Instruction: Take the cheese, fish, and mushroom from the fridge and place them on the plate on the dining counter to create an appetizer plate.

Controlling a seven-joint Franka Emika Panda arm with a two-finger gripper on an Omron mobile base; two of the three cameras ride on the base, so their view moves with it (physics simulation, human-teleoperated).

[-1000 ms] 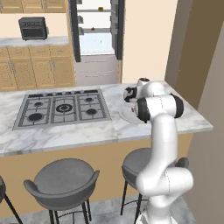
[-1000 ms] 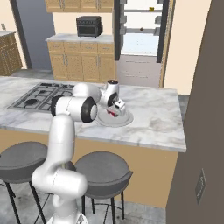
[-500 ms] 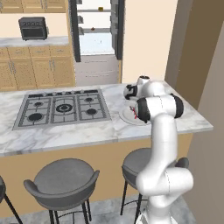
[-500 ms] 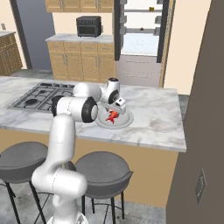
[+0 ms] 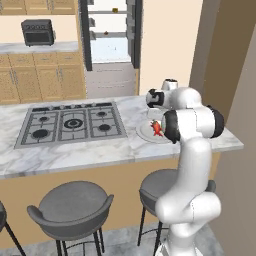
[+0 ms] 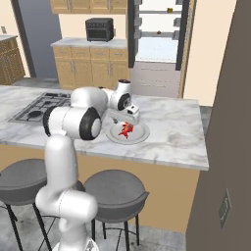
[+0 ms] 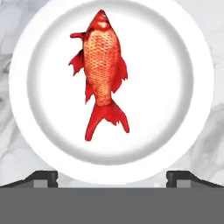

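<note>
The red-orange fish (image 7: 103, 70) lies flat on the round white plate (image 7: 175, 87), free of the fingers. My gripper (image 7: 111, 178) hangs open straight above it, one dark fingertip on each side of the plate's near rim. From the base, the fish (image 5: 157, 127) (image 6: 126, 129) and plate (image 5: 144, 133) (image 6: 140, 137) sit on the marble dining counter (image 5: 75, 150) (image 6: 171, 127), under the gripper (image 5: 152, 115) (image 6: 131, 114). The fridge (image 5: 107, 35) (image 6: 157, 34) stands open behind. A tiny yellow cheese (image 5: 115, 10) (image 6: 169, 9) is on its top shelf and a small brown mushroom (image 5: 106, 34) (image 6: 158, 33) one shelf lower.
A steel gas cooktop (image 5: 70, 122) (image 6: 37, 108) takes up the counter left of the plate. Grey stools (image 5: 75, 205) (image 6: 115, 191) stand along the near side. A dark toaster oven (image 5: 37, 31) (image 6: 99, 28) sits on the wall counter. A tan wall (image 6: 225, 122) closes the right side.
The jaws have spread from partly closed on the fish to wide open. The fish has dropped onto the plate, and the hand has lifted slightly above it.
</note>
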